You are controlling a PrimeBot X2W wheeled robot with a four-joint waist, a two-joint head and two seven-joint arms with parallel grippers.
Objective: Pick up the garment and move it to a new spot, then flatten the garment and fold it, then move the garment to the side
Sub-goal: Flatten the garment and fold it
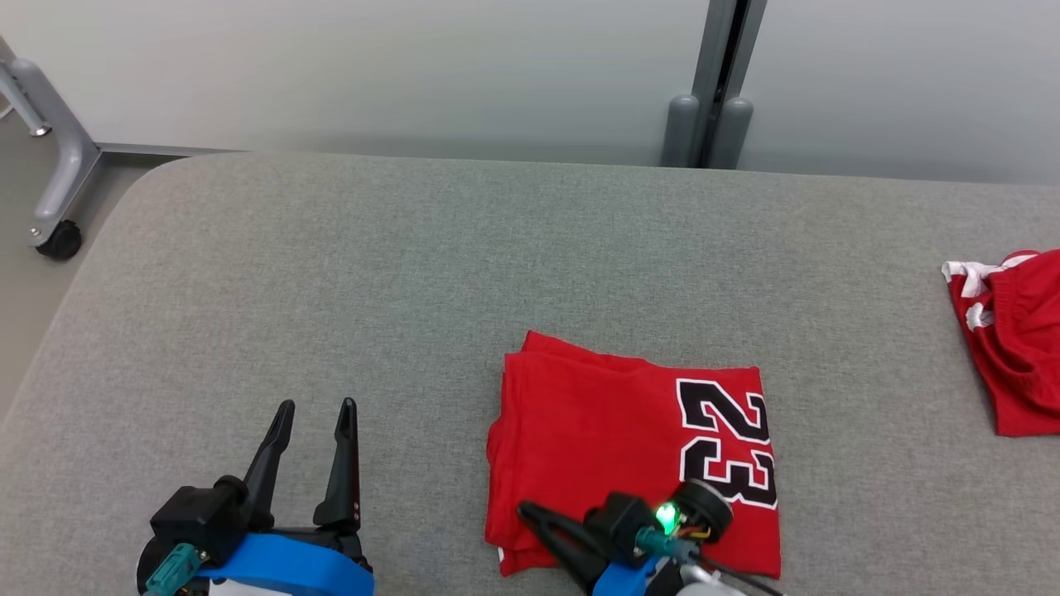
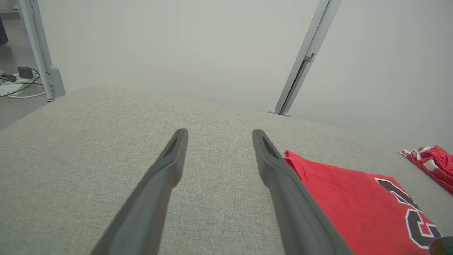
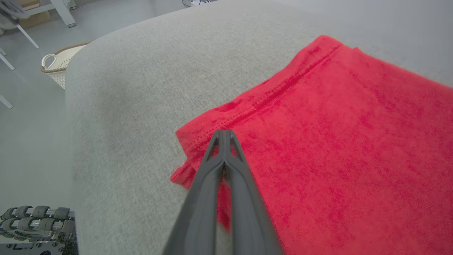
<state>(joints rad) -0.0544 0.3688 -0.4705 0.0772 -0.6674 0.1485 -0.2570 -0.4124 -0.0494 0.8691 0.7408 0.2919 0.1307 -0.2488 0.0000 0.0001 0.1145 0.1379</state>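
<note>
R gripper point(image 1: 527, 510): fingers pressed together, tips laid at the near-left corner of the garment point(image 1: 613, 439). Whether cloth is caught between them cannot be told. Placement is judged to suit dragging the piece aside, as folding appears done.

L gripper point(image 1: 319, 406): fingers spread, nothing held, positioned left of the garment over bare table point(image 1: 331, 273), presumably on standby.

Garment: red jersey, folded to a neat rectangle, layered edges at left, black "23" w/ white outline at right. Found front-centre of table.

Farther right, well apart, a second red item point(image 1: 1014, 331) is noted, crumpled.
</note>
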